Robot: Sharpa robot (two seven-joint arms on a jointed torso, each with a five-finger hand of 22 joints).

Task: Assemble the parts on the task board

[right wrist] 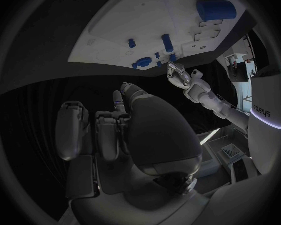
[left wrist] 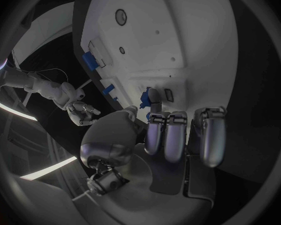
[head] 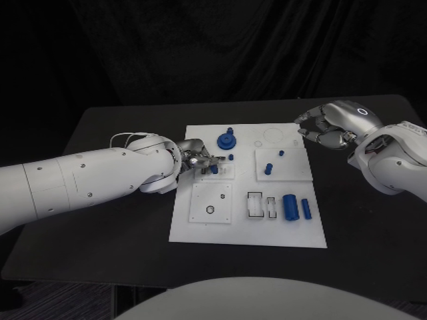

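— Start at the left. What is the left hand doing?

— It reaches in over the left edge of the task board, above a small raised white plate near the board's upper left. Its fingers are curled in together, and a small blue part sits right at their tips. From the left wrist view that blue part is just beyond the fingertips, but I cannot tell whether it is pinched or merely touched.

— And moving right across the board?

— Just right of that hand stands a round blue gear-like part with a peg rising from it, near the board's top edge. A tiny blue peg stands just below it. Further right, on another raised plate, are two small blue pins. Lower down, a thick blue cylinder lies beside a thinner blue bar, near the board's right edge.

— The right hand?

— The right hand hovers off the board's upper right corner, over the dark tabletop. Its fingers are curled inward with nothing in them, apart from every part.
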